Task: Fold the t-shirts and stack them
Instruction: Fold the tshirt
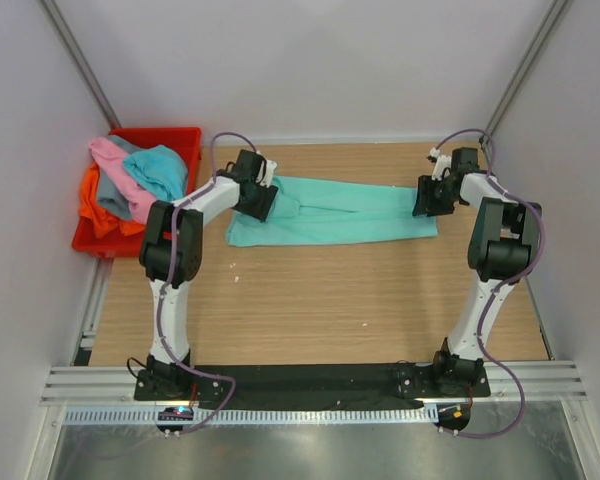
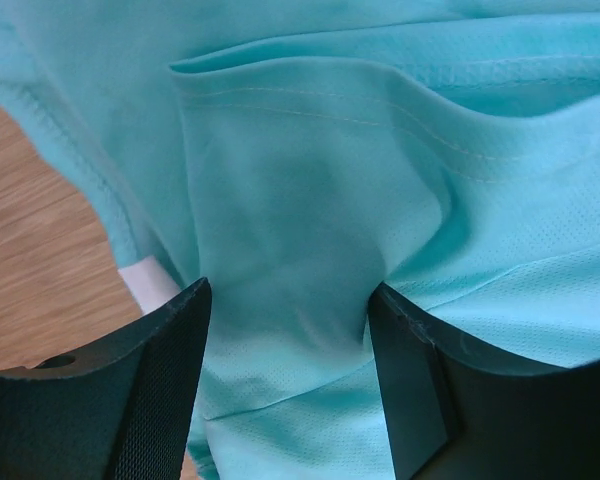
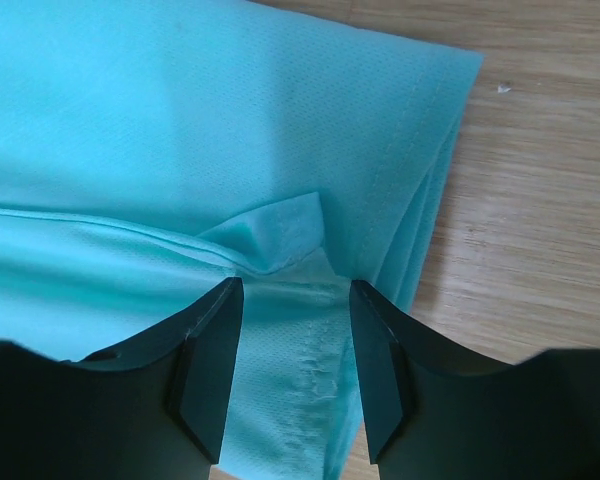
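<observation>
Left wrist view: the left jaws are seen closest, two black fingers (image 2: 130,390) held well apart. A soft ridge of the mint green t-shirt (image 2: 310,200) is bunched in the gap between them. The cloth is touched by both inner faces, but no closed pinch is seen. A small white tab (image 2: 152,282) is noted at the shirt's edge beside the left finger, with bare desk (image 2: 40,260) just beyond.

Right wrist view: the right jaws are likewise set part open over the shirt's layered right-hand edge. A small raised pucker of cloth (image 3: 275,235) is framed at the tips. A stitched hem runs down through the gap.

Top view: the mint green t-shirt is laid out as a long, narrow band across the far middle of the desk, left to right. The left arm (image 1: 175,240) is lowered onto its left end and the right arm (image 1: 500,240) onto its right end.

A red bin (image 1: 180,135) is placed at the far left corner. The pink t-shirt (image 1: 115,165), turquoise t-shirt (image 1: 160,170), orange t-shirt (image 1: 95,205) and grey t-shirt (image 1: 113,197) are heaped loosely in it, unfolded and spilling over its rim.
</observation>
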